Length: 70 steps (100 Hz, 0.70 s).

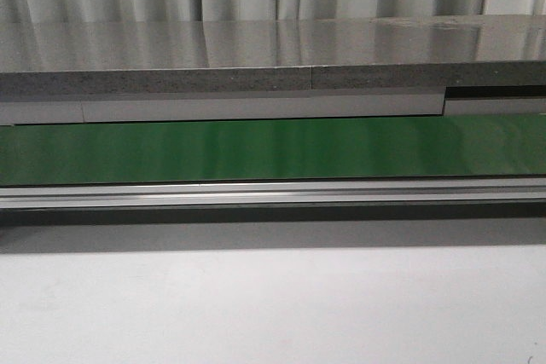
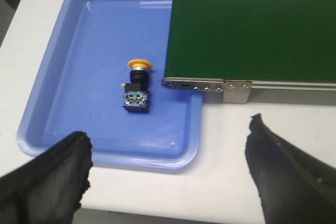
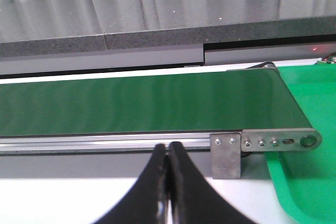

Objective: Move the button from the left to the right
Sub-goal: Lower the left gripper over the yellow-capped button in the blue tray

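The button lies on its side in the blue tray, yellow cap toward the tray's far rim, black body toward the left hand, just beside the end of the green conveyor belt. Left hand is spread wide, above the worktop, holding nothing. Right hand has its fingers pressed together, empty, before the belt's other end; a green tray sits beside that end. The front view shows only belt and worktop.

The button lies in a tray, beside the conveyor belt's end.
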Each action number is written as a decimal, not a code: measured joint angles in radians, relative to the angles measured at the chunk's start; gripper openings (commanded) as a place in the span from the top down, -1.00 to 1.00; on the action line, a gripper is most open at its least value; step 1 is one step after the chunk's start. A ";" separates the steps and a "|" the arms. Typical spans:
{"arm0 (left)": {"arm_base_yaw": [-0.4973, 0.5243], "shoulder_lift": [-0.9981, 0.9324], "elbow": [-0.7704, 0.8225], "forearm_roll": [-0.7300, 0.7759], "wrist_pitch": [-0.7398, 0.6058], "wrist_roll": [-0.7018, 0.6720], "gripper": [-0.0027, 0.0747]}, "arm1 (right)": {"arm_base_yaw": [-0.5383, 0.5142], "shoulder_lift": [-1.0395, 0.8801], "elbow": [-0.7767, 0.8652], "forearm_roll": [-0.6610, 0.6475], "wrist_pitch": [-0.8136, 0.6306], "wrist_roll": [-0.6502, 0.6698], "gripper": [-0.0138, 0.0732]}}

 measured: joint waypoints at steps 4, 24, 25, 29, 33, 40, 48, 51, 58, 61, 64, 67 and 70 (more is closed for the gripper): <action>0.007 0.047 -0.031 0.017 0.015 -0.002 -0.57 | 0.000 0.000 0.000 0.000 0.000 0.000 0.84; 0.096 0.302 -0.164 0.043 0.001 -0.008 -0.57 | 0.000 0.000 0.000 0.000 0.000 0.000 0.84; 0.104 0.310 -0.172 0.043 -0.005 -0.008 -0.57 | 0.000 0.000 0.000 0.000 0.000 0.000 0.84; 0.131 0.359 -0.197 0.043 -0.019 -0.008 -0.57 | 0.000 0.000 0.000 0.000 0.000 0.000 0.84; 0.154 0.407 -0.219 0.043 -0.031 -0.008 -0.57 | 0.000 0.000 0.000 0.000 0.000 0.000 0.84; 0.198 0.486 -0.261 0.041 -0.044 -0.008 -0.57 | 0.000 0.000 0.000 0.000 0.000 0.000 0.84; 0.243 0.565 -0.300 0.036 -0.075 -0.008 -0.57 | 0.000 0.000 0.000 0.000 0.000 0.000 0.84; 0.257 0.599 -0.310 0.031 -0.088 -0.008 -0.57 | 0.000 0.000 0.000 0.000 0.000 0.000 0.84; 0.288 0.663 -0.332 0.009 -0.117 -0.008 -0.57 | 0.000 0.000 0.000 0.000 0.000 0.000 0.84; 0.298 0.687 -0.339 0.001 -0.124 -0.008 -0.57 | 0.000 0.000 0.000 0.000 0.000 0.000 0.84; 0.309 0.710 -0.344 -0.007 -0.129 -0.008 -0.57 | 0.000 0.000 0.000 0.000 0.000 0.000 0.84; 0.314 0.731 -0.349 -0.012 -0.134 -0.008 -0.57 | 0.000 0.000 0.000 0.000 0.000 0.000 0.84; 0.320 0.756 -0.350 -0.017 -0.136 -0.008 -0.57 | 0.000 0.000 0.000 0.000 0.000 0.000 0.84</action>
